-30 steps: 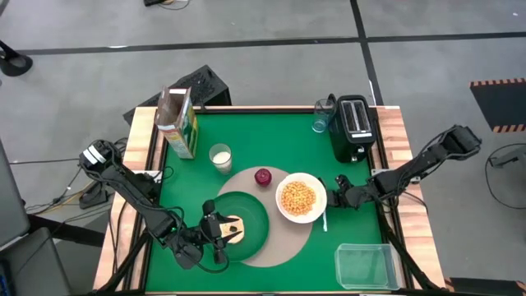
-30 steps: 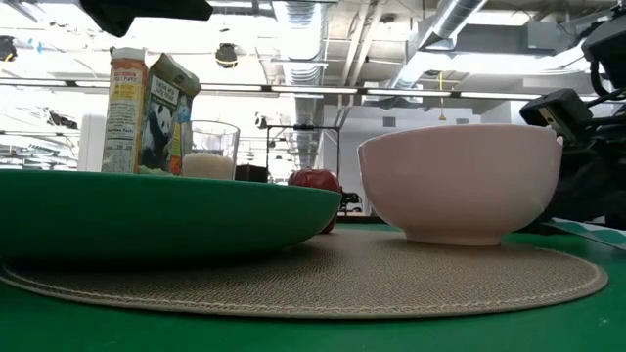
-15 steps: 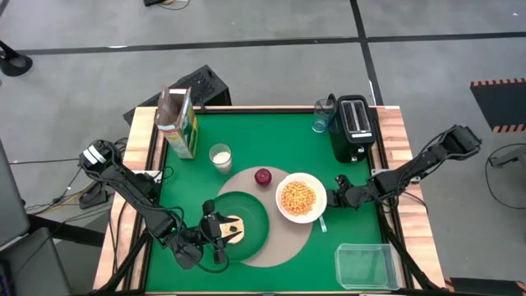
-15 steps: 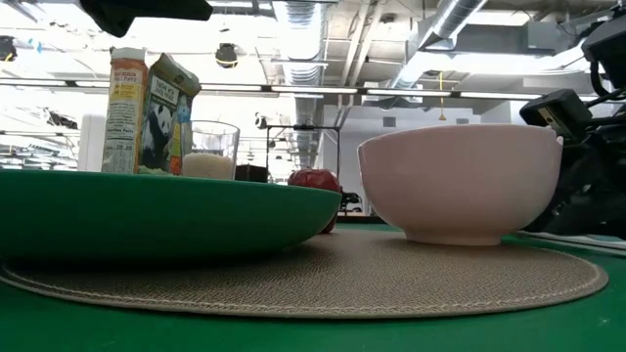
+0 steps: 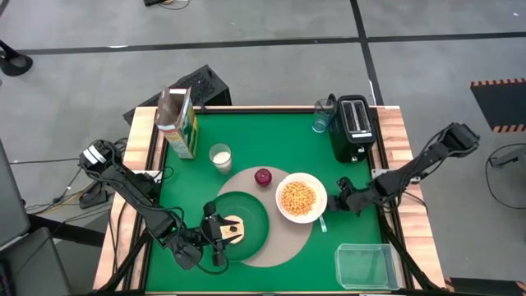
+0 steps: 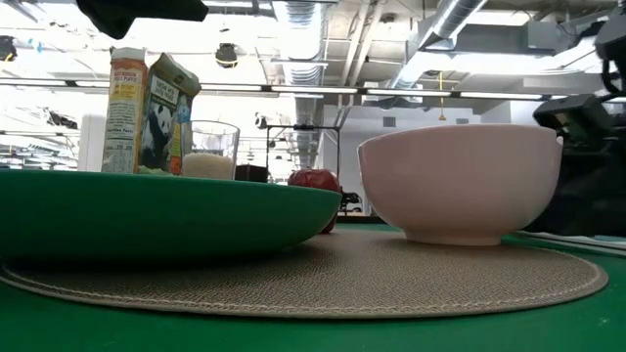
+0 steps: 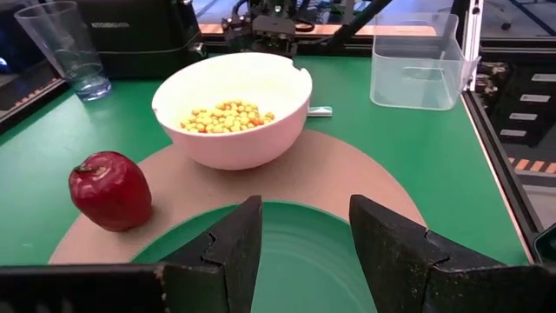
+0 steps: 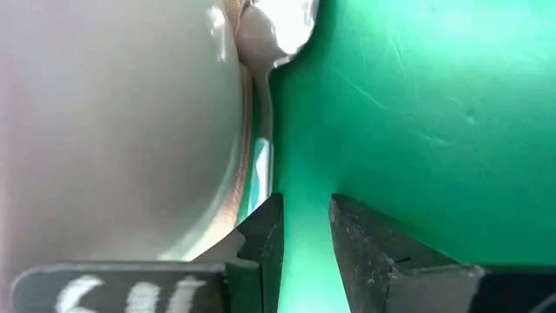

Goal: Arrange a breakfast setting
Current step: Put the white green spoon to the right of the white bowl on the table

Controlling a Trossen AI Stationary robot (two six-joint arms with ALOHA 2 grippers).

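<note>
Here the right gripper (image 8: 300,235) hangs low just beside the white bowl (image 5: 301,197), on the bowl's outer side. Its two fingers (image 8: 261,239) are a little apart, with only green table between them, and they pinch nothing. The metal spoon (image 8: 265,52) lies just ahead of the fingertips, along the wall of the bowl, which holds yellow cereal. The left gripper (image 7: 300,248) is over the dark green plate (image 5: 246,224). Its fingers (image 7: 230,248) are spread, and in the wrist view nothing is between them. The small pale bagel (image 5: 231,229) lies on the plate below these fingers. Beyond them, on the round beige placemat (image 7: 339,178), are the red apple (image 7: 110,189) and the bowl.
</note>
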